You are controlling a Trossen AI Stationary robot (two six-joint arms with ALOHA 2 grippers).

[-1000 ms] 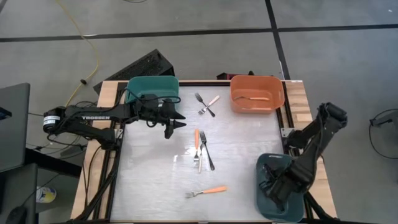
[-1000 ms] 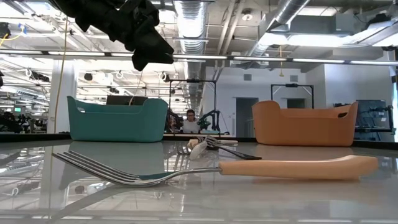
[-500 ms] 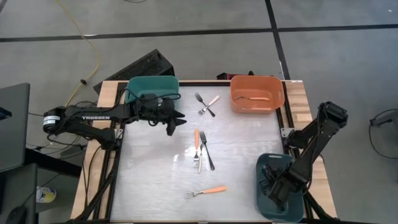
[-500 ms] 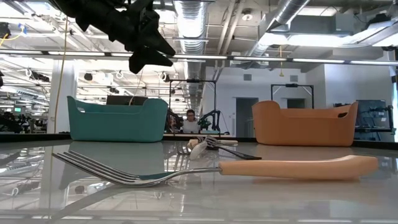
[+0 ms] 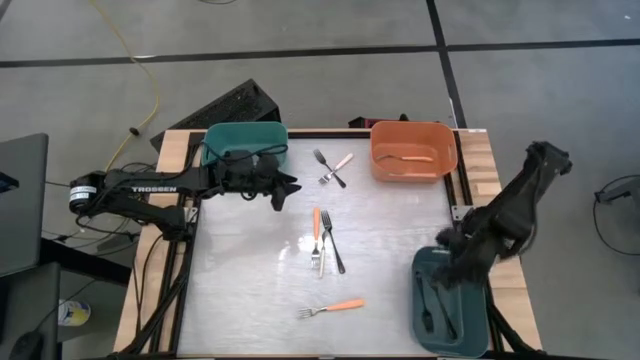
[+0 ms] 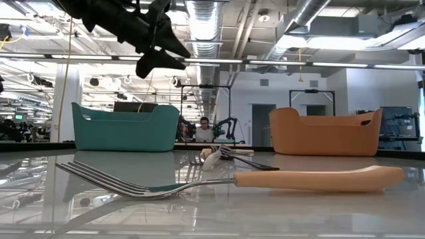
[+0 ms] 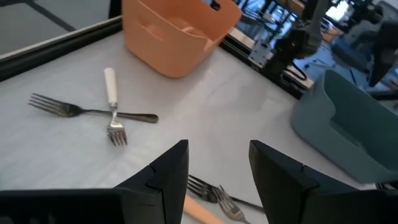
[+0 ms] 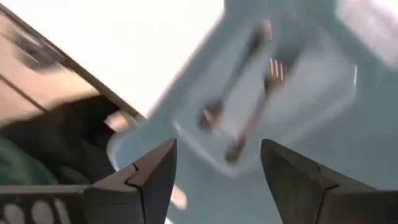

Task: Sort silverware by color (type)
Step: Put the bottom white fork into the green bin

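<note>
**A:** From above, where are the forks against the grippers?

**B:** The left gripper [image 5: 290, 184] hangs by the teal bin [image 5: 245, 138], with the crossed pair, a white-handled fork [image 5: 340, 164] over a dark fork [image 5: 328, 165], just beyond it. An orange-handled fork [image 5: 316, 232] and a black-handled fork [image 5: 332, 243] lie side by side mid-table; another orange fork [image 5: 333, 307] sits nearer the front. The right gripper [image 5: 447, 262] is over the dark blue bin [image 5: 478, 338], which holds dark forks [image 5: 436, 310].

**A:** The low view?

**B:** The front orange fork [image 6: 232, 180] fills the foreground, silver tines pointing left. The left gripper [image 6: 156, 56] hangs above it; the right arm doesn't show.

**A:** And the wrists?

**B:** Left wrist: fingers [image 7: 163, 177] spread, empty; the crossed pair [image 7: 111, 112] lies ahead, before the orange bin [image 7: 177, 34]. Right wrist: fingers [image 8: 152, 177] apart, nothing held; two forks [image 8: 249, 106] in the bin are blurred.
</note>
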